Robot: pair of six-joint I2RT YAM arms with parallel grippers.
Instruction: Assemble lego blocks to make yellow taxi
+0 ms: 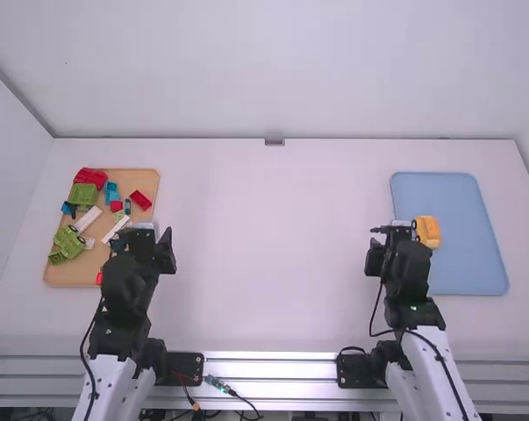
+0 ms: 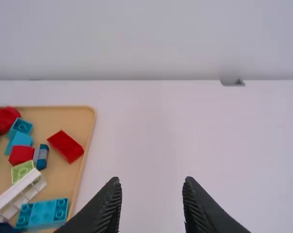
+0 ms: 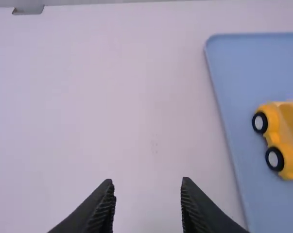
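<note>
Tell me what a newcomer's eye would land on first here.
Probably the yellow car, alone on the blue tray at the table's right side. Next, the jumble of colourful blocks on the tan tray at the left. Then the black left gripper and right gripper, both open and empty.

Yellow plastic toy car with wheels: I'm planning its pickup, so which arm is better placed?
Right, probably: the right end effector, open, is near the flat blue tray holding the yellow car; the left end effector is by the flat tan tray, well away.
</note>
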